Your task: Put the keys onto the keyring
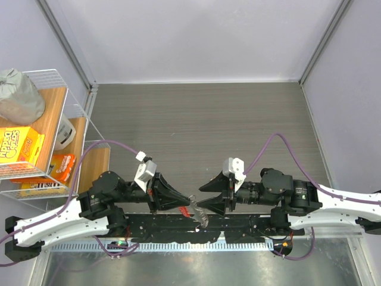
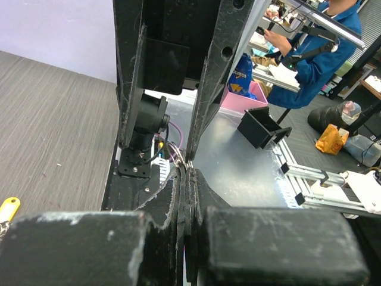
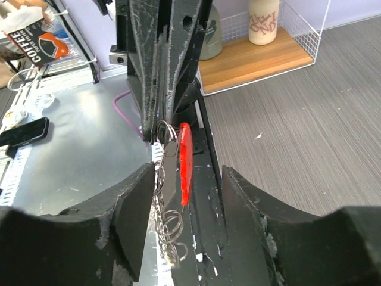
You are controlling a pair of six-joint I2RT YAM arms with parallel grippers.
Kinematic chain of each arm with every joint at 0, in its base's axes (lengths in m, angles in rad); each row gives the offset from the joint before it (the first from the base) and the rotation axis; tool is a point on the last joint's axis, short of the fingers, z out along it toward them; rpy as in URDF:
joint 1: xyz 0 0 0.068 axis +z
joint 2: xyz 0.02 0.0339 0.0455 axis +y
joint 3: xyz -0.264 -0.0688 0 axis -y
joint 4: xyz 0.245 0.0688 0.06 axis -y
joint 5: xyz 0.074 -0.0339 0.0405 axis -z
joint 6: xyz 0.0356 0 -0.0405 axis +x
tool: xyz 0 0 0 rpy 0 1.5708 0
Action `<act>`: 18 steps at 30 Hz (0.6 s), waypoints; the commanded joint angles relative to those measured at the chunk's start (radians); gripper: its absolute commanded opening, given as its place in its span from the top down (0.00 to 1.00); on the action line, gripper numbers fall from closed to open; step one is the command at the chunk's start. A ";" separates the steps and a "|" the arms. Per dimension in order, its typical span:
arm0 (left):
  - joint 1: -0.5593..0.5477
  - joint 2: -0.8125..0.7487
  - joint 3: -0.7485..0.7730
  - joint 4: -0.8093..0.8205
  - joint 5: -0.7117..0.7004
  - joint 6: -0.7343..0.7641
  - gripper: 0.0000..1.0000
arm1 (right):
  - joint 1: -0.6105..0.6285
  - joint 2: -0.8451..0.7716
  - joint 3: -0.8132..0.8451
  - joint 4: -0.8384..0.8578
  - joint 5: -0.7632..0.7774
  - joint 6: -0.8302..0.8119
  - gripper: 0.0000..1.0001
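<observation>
Over the near edge of the grey desk, the left pincer is clenched on the keyring. The right pincer is released, jaws apart either side of the hanging red piece. The yellow-headed key lies on the desk

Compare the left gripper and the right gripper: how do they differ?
The left gripper is shut, pinching the keyring; the right gripper is open, jaws apart on either side of it. The left gripper holds the keyring up; the right gripper grips nothing. Both face each other, tip to tip.
</observation>
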 commanded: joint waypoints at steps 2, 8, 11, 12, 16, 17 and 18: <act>-0.005 0.004 0.016 0.072 0.022 0.003 1.00 | 0.003 0.009 0.078 -0.014 -0.095 -0.022 0.44; -0.005 0.003 0.015 0.075 0.027 0.003 1.00 | 0.003 0.030 0.126 -0.048 -0.159 -0.021 0.42; -0.008 0.001 0.015 0.072 0.028 0.006 1.00 | 0.003 0.036 0.131 -0.069 -0.134 -0.025 0.42; -0.006 0.000 0.013 0.070 0.027 0.006 1.00 | 0.003 0.035 0.129 -0.074 -0.117 -0.025 0.42; -0.006 -0.008 0.013 0.041 0.009 0.011 1.00 | 0.003 0.044 0.124 -0.117 -0.053 -0.018 0.42; -0.006 -0.010 0.012 0.031 0.002 0.014 1.00 | 0.003 0.049 0.121 -0.129 -0.041 -0.013 0.42; -0.006 -0.013 0.010 0.024 -0.002 0.016 1.00 | 0.004 0.052 0.111 -0.132 -0.037 -0.004 0.42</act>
